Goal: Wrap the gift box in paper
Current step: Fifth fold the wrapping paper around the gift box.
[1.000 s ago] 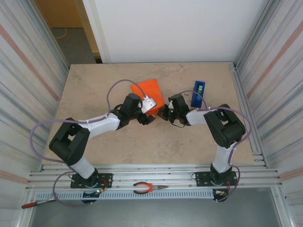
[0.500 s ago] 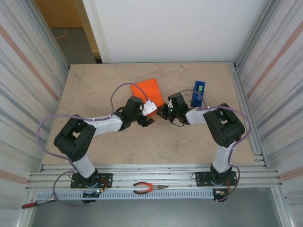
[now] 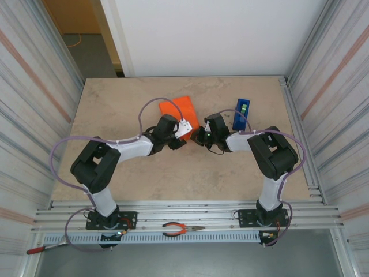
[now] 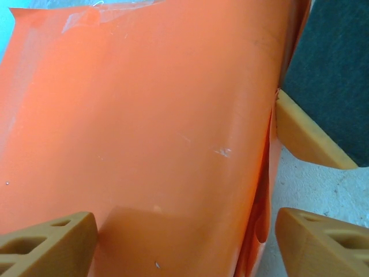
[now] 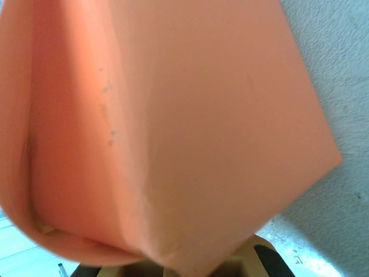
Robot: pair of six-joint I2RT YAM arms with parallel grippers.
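The orange paper [image 3: 183,108] lies bunched at mid-table, and the gift box cannot be told apart from it. My left gripper [image 3: 183,129] sits at the paper's near edge. In the left wrist view the paper [image 4: 150,115] spans the frame, and the left gripper [image 4: 185,224] is open, its fingers [image 4: 49,242] straddling the orange bundle. My right gripper [image 3: 200,137] meets the paper's near right corner. It is shut on a flap of paper [image 5: 190,115] that rises from the right gripper [image 5: 199,266]. One right finger [image 4: 305,138] presses against the bundle's side.
A blue tape dispenser [image 3: 241,113] stands just beyond the right forearm. Red-handled pliers [image 3: 181,229] lie on the front rail, and a red-handled tool [image 3: 40,249] at the lower left. Corrugated walls close in both sides.
My left arm has pushed forward and right, bringing its gripper further onto the paper, and its jaws have narrowed a little. The right arm has held still.
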